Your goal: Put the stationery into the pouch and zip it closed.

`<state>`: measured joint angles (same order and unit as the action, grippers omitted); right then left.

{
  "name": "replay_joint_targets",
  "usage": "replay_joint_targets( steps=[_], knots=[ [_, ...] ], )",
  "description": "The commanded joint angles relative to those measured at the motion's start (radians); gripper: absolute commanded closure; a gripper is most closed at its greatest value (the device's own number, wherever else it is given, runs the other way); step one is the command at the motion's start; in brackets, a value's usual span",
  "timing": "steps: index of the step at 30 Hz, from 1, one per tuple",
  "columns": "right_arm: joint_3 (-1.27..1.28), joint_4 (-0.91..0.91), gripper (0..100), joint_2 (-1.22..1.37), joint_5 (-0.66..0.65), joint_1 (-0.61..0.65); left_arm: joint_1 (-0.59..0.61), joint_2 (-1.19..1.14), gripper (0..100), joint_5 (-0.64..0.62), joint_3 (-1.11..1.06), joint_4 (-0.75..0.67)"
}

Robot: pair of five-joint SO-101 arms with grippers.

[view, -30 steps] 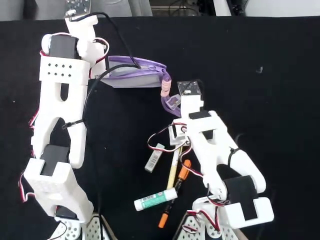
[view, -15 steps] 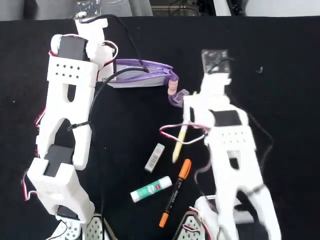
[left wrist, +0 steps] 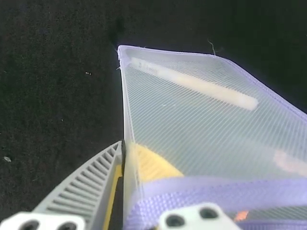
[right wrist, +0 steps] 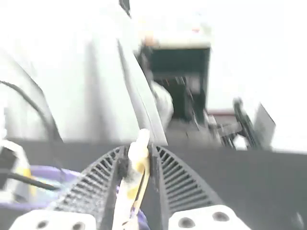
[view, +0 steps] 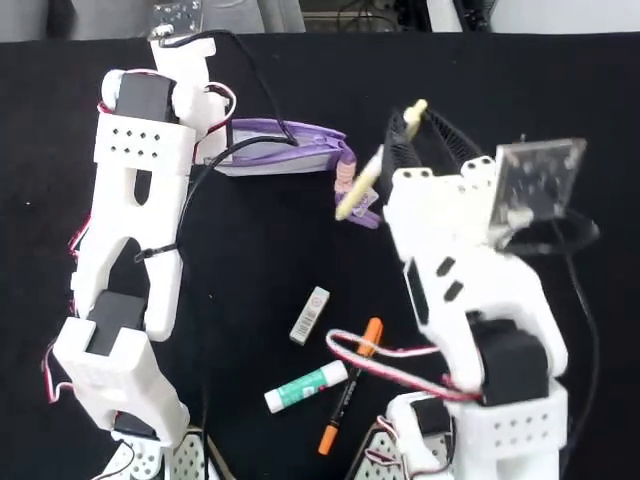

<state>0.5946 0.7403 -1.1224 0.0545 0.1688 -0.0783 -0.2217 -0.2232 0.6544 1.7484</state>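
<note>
Left tool (left wrist: pixel 123 160): closed on one end of the pouch (left wrist: pixel 201 139). One ribbed finger (left wrist: pixel 91 184) lies against the outside of the pouch wall, and a yellow pad shows through the clear striped wall on the other side. In the high view this tool (view: pixel 212 135) stands close to the far edge of the worktop (view: pixel 560 90), left of centre.

Pouch (view: pixel 280 148): clear body with purple trim, stretched out from the left tool towards the middle of the worktop. A pale stick (left wrist: pixel 192 86) is visible inside it, seen through the wall. A pinkish pull (view: pixel 345 176) and a purple strap (view: pixel 358 210) hang at its free end. Whether the zip is open cannot be determined.

Right tool (right wrist: pixel 137 152): closed on a yellow pen (right wrist: pixel 135 165), both ribbed fingers pressing on the barrel. In the high view this tool (view: pixel 390 160) holds the yellow pen (view: pixel 362 180) raised and tilted, its lower tip just beside the pink pull at the free end of the pouch and its upper tip pointing towards the far edge.

Loose items, near edge of the worktop, about centre:
- a grey block (view: pixel 309 315), lying apart from the others;
- a glue stick (view: pixel 305 387), white with a green label;
- an orange marker (view: pixel 350 385), dark barrel with an orange cap, its barrel just beside the end of the glue stick. Contact between the two cannot be confirmed.

A red and white cable (view: pixel 385 358) from the right arm loops over the marker's cap end.
</note>
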Motion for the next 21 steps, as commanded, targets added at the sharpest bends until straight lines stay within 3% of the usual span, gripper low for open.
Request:
replay_joint_targets(
  steps=[1,6,21],
  knots=[
    [-0.002,-0.101,98.8,-0.058,-0.002,0.068,0.047,0.025,97,-0.009,-0.005,0.011],
    [0.064,-0.269,98.8,-0.117,-0.002,0.135,0.051,0.025,97,-0.009,-0.005,0.009],
    [0.377,-0.769,98.8,-0.171,-0.002,0.173,0.053,0.023,97,-0.009,-0.007,0.009]
  ],
)
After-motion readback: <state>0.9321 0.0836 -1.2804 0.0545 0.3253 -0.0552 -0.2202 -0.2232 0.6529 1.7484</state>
